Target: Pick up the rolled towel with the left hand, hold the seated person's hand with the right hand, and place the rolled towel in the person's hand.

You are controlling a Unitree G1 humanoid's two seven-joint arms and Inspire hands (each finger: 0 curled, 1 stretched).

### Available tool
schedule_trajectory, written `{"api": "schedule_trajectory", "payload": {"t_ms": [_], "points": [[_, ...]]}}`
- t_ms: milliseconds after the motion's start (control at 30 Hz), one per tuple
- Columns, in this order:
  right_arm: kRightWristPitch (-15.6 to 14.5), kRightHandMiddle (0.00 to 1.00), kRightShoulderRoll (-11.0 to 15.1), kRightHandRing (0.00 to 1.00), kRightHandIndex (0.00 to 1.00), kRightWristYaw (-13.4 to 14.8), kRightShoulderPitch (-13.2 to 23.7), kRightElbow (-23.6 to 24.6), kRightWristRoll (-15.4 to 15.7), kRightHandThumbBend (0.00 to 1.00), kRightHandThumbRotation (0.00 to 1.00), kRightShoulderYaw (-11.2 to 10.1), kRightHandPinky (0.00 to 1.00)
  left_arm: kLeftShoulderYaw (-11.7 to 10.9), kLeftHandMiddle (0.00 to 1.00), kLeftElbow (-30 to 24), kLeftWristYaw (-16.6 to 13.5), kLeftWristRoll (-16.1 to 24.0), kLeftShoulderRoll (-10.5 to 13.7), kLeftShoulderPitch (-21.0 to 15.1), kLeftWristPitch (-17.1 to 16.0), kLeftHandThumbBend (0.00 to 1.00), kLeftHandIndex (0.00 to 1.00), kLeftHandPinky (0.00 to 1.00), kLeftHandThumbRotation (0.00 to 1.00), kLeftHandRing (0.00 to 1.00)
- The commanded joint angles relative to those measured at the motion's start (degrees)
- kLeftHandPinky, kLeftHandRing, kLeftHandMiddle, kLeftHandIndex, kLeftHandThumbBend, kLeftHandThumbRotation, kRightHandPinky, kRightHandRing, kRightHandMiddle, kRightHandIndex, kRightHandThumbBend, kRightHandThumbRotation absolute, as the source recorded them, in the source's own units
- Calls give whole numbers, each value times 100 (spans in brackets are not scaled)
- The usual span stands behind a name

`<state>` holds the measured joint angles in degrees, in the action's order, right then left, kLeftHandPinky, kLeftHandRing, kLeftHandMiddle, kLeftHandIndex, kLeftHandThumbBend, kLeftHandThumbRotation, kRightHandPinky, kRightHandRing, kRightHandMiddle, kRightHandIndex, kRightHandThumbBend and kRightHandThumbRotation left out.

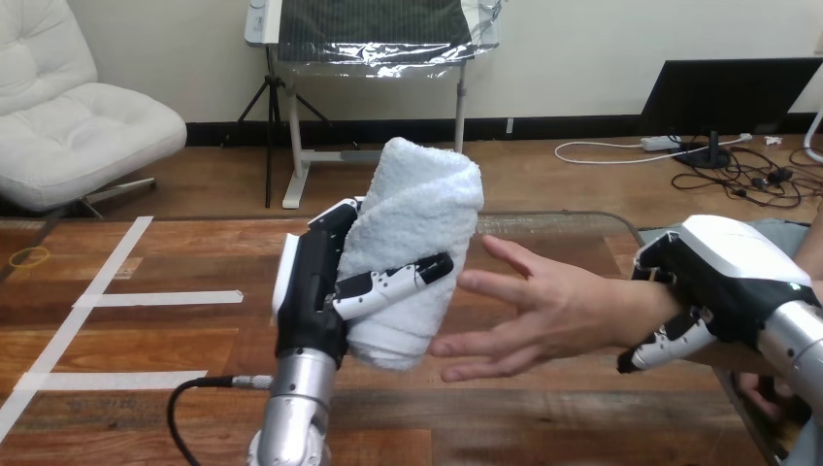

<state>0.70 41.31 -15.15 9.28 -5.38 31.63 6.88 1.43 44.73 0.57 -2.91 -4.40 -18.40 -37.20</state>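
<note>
The left hand (311, 291) is clamped on the rolled towel (417, 223), a finger across its front, holding it above the table (146, 340) with the long axis upright, top leaning slightly right; the person's hand (553, 316) lies just right of the towel, open, fingers spread, fingertips near its lower part. The right hand (718, 282), at the far right, has its fingers curled under the person's wrist (645, 316); the transfer appears to need only a short rightward move.
</note>
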Motion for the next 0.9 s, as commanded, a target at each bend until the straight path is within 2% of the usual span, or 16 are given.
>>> {"api": "schedule_trajectory", "payload": {"t_ms": [0,300,500,867], "points": [[-131,36,-393,29,38,-93,405,10,-149,84,18,135,24,-30,37,360,-17,-146,-773,-993,-601,61,42,25,0,30],[-145,36,-449,29,38,-135,435,80,-144,84,18,128,24,-42,37,878,-100,-120,-936,-1246,-859,61,43,25,0,30],[-72,36,-509,29,38,-75,434,81,-176,85,17,101,24,-60,36,1157,-130,-111,-1029,-1380,-942,61,43,25,0,30],[-147,36,-578,30,38,-141,446,165,-146,85,17,101,25,-67,36,1535,-114,-171,-1205,-1567,-1023,63,43,24,0,30]]}}
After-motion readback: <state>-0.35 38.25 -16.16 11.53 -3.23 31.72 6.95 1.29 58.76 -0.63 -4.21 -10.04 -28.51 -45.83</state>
